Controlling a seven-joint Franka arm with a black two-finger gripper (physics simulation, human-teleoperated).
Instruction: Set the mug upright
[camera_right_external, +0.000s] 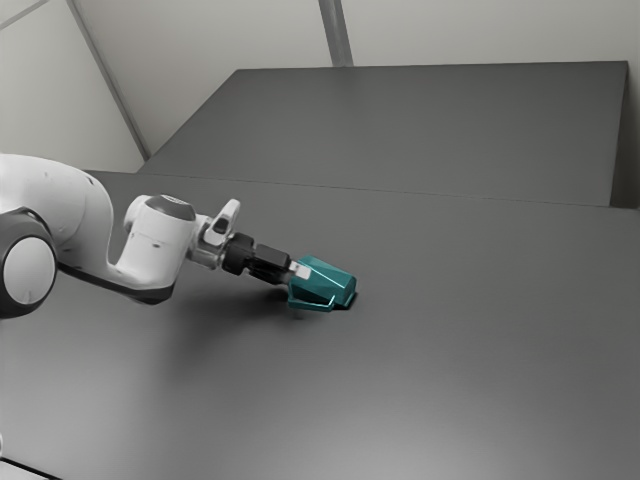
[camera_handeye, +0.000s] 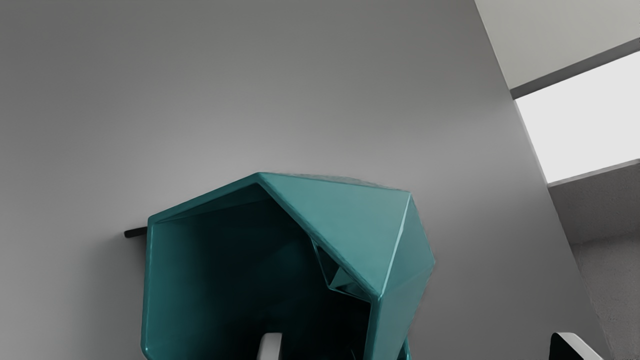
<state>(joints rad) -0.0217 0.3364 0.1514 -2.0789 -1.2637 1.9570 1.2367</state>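
1 tipped mug nr end effector

The mug is teal, its shadowed inside probably teal too, the table grey, the hand mostly black.

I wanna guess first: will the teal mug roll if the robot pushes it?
The mug probably won't roll far, since its sides are flat and angular. It's likely stiff, with such crisp edges, and perhaps slippery, being shiny.
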